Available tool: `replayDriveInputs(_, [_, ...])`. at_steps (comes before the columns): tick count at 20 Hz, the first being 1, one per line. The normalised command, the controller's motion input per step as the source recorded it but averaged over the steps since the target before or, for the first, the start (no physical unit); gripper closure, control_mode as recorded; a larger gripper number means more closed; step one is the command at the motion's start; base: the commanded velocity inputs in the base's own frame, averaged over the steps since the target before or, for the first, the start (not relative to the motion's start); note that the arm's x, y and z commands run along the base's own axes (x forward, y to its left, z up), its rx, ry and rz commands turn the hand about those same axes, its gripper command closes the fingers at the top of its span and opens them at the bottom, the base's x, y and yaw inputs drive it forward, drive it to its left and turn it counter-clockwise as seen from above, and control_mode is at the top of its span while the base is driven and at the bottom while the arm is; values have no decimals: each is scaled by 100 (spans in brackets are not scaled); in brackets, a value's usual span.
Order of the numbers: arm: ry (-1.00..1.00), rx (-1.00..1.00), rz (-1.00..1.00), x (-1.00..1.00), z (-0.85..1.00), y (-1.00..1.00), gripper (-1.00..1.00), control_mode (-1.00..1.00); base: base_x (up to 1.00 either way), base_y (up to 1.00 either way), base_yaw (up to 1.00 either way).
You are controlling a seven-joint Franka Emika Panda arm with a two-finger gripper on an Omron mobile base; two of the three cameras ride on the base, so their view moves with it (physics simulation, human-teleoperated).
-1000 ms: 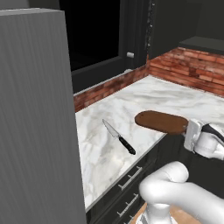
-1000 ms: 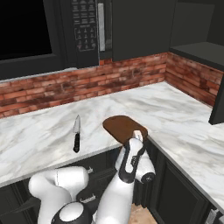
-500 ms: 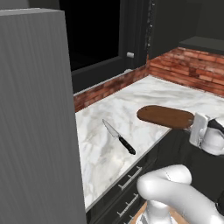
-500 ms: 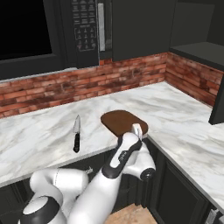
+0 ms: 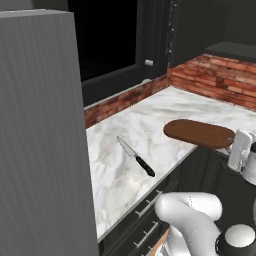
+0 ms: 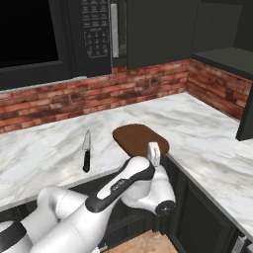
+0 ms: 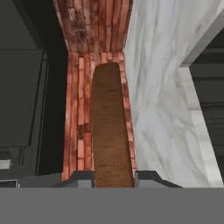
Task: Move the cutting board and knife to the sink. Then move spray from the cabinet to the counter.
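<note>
My gripper [image 5: 236, 146] [image 6: 154, 152] [image 7: 113, 176] is shut on the near end of the cutting board [image 5: 199, 133] [image 6: 138, 139] [image 7: 111, 131]. The brown wooden board is held flat just above the white marble counter [image 5: 150, 112] [image 6: 212, 136], out over its front edge. In the hand view the board runs straight away from between the fingertips [image 7: 81, 177]. The knife [image 5: 136, 156] [image 6: 87, 150] lies on the counter to the board's left, black handle toward the front edge. A dark wall cabinet [image 6: 160, 29] hangs beside the microwave. The sink and the spray are out of view.
A black microwave [image 6: 94, 29] hangs over the red brick backsplash [image 6: 99, 96]. A tall grey panel [image 5: 40, 140] stands close at the left of the left base view. Dark drawers with metal handles [image 5: 147, 212] run under the counter. The counter turns a corner at the right [image 6: 217, 148].
The board, held in my gripper, has risen slightly and shifted a little to the right in the left base view. The knife has stayed where it lay.
</note>
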Motion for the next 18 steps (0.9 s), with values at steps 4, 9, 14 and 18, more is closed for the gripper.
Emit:
replayDriveInputs(4, [-25, 0, -8, -71, 17, 0, 100, -100, 0, 0, 0])
replayDriveInputs(9, [-28, -1, -5, -53, 38, 0, 100, -100, 0, 0, 0])
replayDriveInputs(14, [-21, 0, 0, -30, 47, 0, 100, -100, 0, 0, 0])
replayDriveInputs(18, [-15, 0, 0, -22, 35, 0, 100, -100, 0, 0, 0])
